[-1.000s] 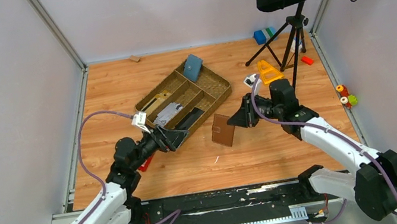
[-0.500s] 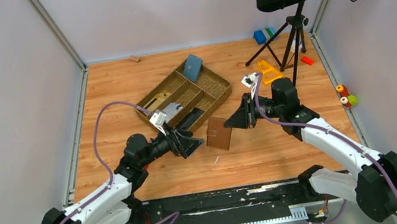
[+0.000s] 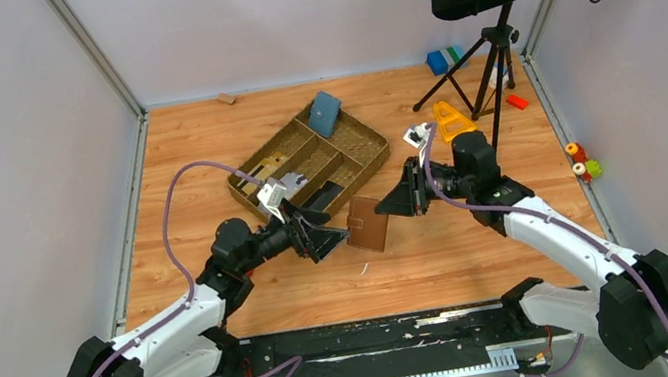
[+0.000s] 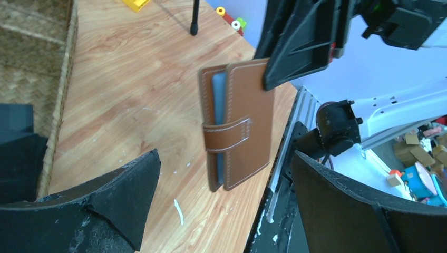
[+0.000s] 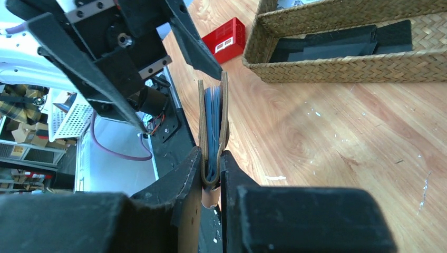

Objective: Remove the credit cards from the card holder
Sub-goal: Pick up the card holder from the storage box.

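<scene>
At the near part of the light wooden table point(image 3: 202, 149), the left fingers point(image 4: 121, 200) stand wide apart and hold nothing. They point at the small brown leather-look card holder point(image 4: 240, 126), which is just beside their tips and not touching them. The right fingers point(image 5: 179, 184) are clamped on 1 end of this card holder and hold it on edge, off the table, between the 2 arms. It is folded shut, its closing tab lies across both covers, and grey-blue sleeves show between them. Behind it sits a brown woven tray with compartments point(image 3: 376, 157). A blue-teal pouch point(image 3: 325, 114) leans at its far rim. Farther right stands a black music stand on a tripod point(image 3: 491, 52).
</scene>
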Tool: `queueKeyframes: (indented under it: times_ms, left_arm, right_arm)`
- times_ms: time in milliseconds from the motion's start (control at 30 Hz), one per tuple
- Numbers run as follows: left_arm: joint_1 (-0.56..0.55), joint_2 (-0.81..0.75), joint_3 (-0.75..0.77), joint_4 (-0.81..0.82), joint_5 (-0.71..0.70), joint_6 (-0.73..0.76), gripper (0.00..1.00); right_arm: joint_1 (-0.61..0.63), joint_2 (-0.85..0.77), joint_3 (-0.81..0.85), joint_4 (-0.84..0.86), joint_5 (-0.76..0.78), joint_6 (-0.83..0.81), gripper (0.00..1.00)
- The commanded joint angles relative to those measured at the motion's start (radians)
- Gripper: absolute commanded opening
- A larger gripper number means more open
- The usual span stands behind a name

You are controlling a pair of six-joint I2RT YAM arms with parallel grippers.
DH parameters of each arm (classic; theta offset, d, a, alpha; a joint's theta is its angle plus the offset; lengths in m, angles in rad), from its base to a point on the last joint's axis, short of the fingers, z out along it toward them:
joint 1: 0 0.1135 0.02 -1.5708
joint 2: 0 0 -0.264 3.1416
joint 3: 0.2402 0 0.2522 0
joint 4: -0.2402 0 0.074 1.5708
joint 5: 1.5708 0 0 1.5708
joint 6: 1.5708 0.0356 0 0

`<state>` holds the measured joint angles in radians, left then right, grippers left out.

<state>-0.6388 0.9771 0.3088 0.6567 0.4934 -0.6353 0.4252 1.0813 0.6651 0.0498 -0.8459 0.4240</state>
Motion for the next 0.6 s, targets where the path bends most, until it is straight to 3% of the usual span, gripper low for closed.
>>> queueKeyframes:
  times_ms: [0, 267, 567]
  left_arm:
    - [0.011, 0.010, 0.066, 0.033, 0.082, 0.031, 1.00]
    - [0.058, 0.119, 0.077, 0.236, 0.243, -0.118, 0.99]
    - [0.049, 0.168, 0.076, 0.306, 0.322, -0.153, 0.92]
  right_arm:
    - [0.005, 0.022, 0.045, 0.074, -0.047, 0.006, 0.00]
    - [0.005, 0.007, 0.049, 0.162, -0.150, 0.059, 0.00]
    - [0.005, 0.012, 0.051, 0.231, -0.172, 0.116, 0.00]
